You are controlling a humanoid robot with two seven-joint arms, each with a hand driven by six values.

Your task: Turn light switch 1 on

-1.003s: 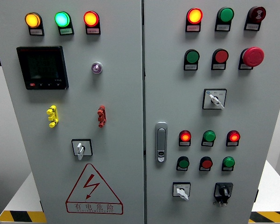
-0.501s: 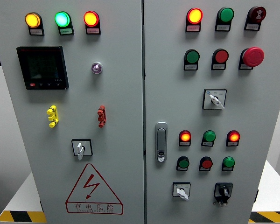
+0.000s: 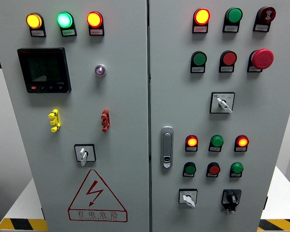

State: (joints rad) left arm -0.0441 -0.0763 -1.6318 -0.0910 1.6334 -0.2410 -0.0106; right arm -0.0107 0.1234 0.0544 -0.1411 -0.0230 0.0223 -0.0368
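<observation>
A grey two-door control cabinet [image 3: 135, 96] fills the head view. The left door carries a yellow toggle switch [image 3: 54, 120] and a red toggle switch [image 3: 105, 120], with a white rotary selector [image 3: 84, 153] below them. Three lit lamps run along its top: amber [image 3: 33, 21], green [image 3: 64, 20] and red-orange [image 3: 94, 19]. No label shows which one is switch 1. Neither of my hands appears in the picture.
A black display [image 3: 43, 69] and a small round lamp [image 3: 100, 70] sit on the left door. The right door has a chrome handle [image 3: 167, 147], lamps, push buttons, a red mushroom button [image 3: 262, 58] and three rotary selectors [image 3: 223, 103]. A yellow-black striped edge [image 3: 21, 224] shows at the bottom.
</observation>
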